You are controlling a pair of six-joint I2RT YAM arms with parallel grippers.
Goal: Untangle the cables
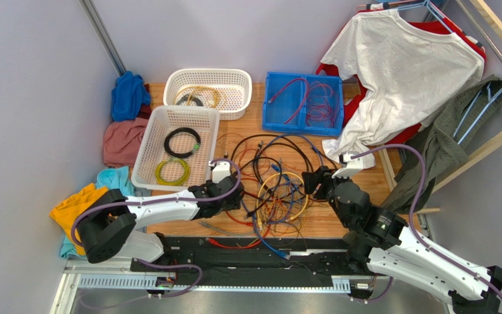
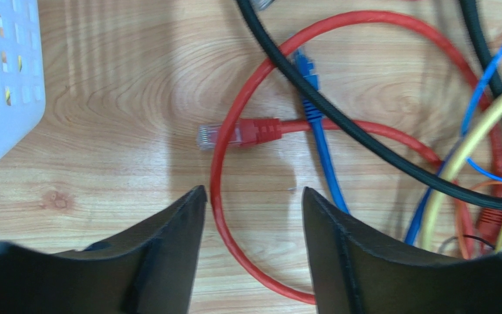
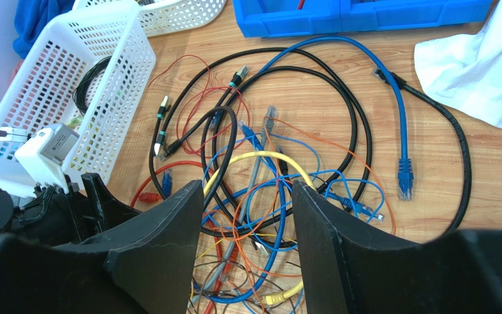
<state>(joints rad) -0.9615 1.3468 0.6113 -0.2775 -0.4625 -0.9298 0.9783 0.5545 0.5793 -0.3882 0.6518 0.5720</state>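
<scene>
Top external view puts the cables (image 1: 273, 186), a tangle of thin red, orange, yellow, black and blue wires, on the light wooden table (image 1: 319, 226). They lie between the two arms, just right of a white perforated plastic basket (image 1: 147, 147). From there the left gripper (image 1: 235, 195) and right gripper (image 1: 309, 183) are dark shapes against dark wires at either side of the tangle. How wide each stands is hard to read.

The left wrist view settles its own tool. The left gripper (image 2: 252, 193) has its jaws well apart with nothing pinched. A red cable (image 2: 215, 196) loops over the table across the gap, and whether a finger touches it cannot be told. Its clear-tipped plug (image 2: 234, 134) lies just beyond the tips, its cord crossed by a blue cable (image 2: 319, 131) and a black cable (image 2: 339, 108). The basket's corner (image 2: 5, 78) is cut off at the left edge.

In the right wrist view, the right gripper (image 3: 247, 186) also has its jaws spread and holds nothing. It hangs over the near part of the tangle (image 3: 280, 157), and its fingers (image 3: 168, 242) hide the wires beneath them. This view shows single plugs across much of the heap. A blue plastic crate (image 3: 365, 13) is cropped at the far edge, and a white cloth (image 3: 483, 72) lies at the right.
</scene>
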